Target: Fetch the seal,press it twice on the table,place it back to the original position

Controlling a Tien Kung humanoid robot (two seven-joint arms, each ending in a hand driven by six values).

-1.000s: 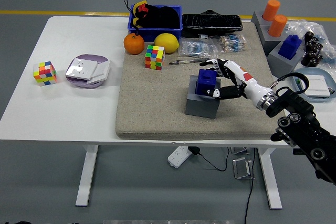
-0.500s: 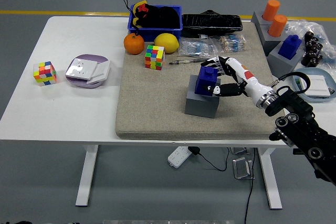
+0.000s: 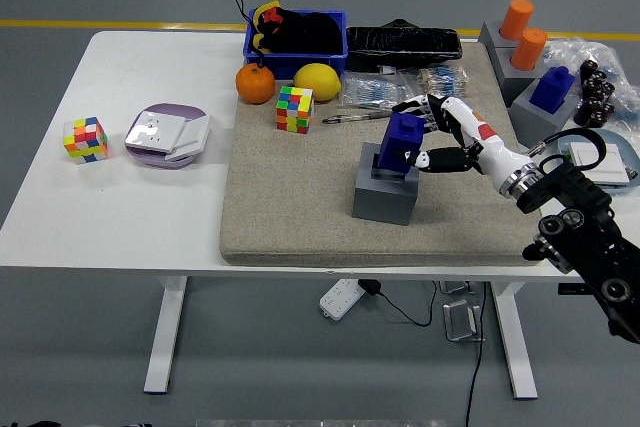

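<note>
Right robot hand (image 3: 425, 142) was clamped around the blue seal (image 3: 403, 140), lifted just above its grey holder (image 3: 385, 197). Looked light and rigid, so gripping the blocky sides seemed fine.

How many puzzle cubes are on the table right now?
2. One puzzle cube sits on the bare table near the left end, beside a purple-and-white box. The other puzzle cube sits on the grey mat, just below the lemon. None seems hidden.
</note>
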